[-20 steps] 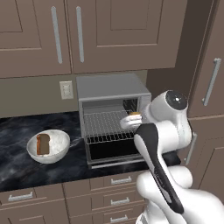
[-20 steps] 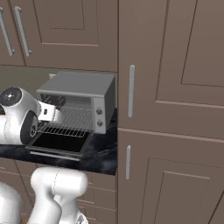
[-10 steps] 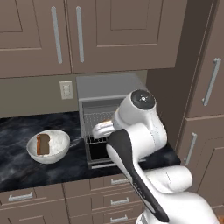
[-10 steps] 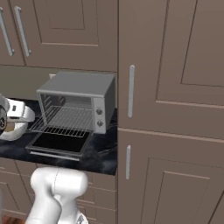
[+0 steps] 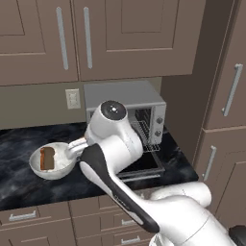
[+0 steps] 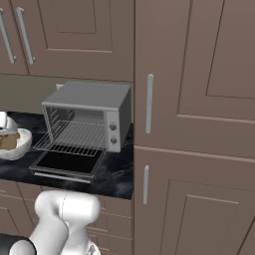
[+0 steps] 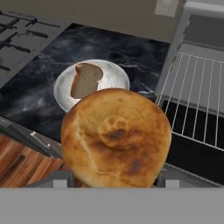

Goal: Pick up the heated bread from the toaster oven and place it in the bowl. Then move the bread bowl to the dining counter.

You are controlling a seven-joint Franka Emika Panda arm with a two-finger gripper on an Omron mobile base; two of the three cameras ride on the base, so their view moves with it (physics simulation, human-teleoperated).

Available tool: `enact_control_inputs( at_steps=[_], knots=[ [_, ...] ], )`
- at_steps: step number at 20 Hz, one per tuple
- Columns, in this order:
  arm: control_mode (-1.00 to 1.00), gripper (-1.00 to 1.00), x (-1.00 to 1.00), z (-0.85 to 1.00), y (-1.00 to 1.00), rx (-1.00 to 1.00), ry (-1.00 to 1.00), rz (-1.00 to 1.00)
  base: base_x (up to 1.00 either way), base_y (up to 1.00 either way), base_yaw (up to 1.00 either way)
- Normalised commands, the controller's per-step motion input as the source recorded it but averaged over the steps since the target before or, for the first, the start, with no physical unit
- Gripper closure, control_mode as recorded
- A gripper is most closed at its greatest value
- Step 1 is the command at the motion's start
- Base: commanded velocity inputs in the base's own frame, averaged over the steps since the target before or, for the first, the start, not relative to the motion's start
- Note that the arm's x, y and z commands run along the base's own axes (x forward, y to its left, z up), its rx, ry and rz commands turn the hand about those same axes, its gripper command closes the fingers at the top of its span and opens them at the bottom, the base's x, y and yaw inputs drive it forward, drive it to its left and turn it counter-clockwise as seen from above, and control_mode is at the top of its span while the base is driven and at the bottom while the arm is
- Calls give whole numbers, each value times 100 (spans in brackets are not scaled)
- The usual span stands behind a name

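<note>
No readable brand, label or writing on anything in view; the toaster oven point(image 6: 87, 119) front shows plain knobs, markings too small to make out.

Heated bread point(image 7: 116, 136) is a round golden-brown bun, sitting right in front of the hand camera between the two finger tips, broad browned face toward the lens; being round, it has no clear long axis. Gripper point(image 7: 113, 177) jaws look clamped on the bun's sides; contact itself is hidden behind the bun, but it hangs above the counter with nothing under it, so held.

In the hand view the bun hangs over the black marble worktop point(image 7: 39, 94), between the bowl and the open oven; below and behind it sits the white speckled bowl point(image 7: 63, 89) with a brown bread slice point(image 7: 85, 80) lying tilted in it, broad face up.

Left base view: bowl point(image 5: 50, 170) on the worktop left of the oven point(image 5: 144, 103), slice point(image 5: 47, 158) lying tilted inside; the arm's wrist reaches to just beside the bowl's right rim.

Oven door point(image 6: 64, 165) dropped flat; wire rack point(image 6: 74, 137) pulled partly out; wall outlet point(image 5: 73, 98) left of the oven.
</note>
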Motion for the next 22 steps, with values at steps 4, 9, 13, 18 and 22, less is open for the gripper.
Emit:
enact_control_inputs(
  at_steps=[4,9,13,18,22],
  knots=[
    [-100,100,72,-34,72,-7,14,4,0,0,0],
    [-100,100,53,-39,68,-15,12,0,0,0,0],
    [-100,100,9,-17,39,-10,21,0,0,0,0],
    [-100,100,14,-38,17,-4,14,0,0,0,0],
    [-100,100,28,-43,23,-2,5,0,0,0,0]
  ],
)
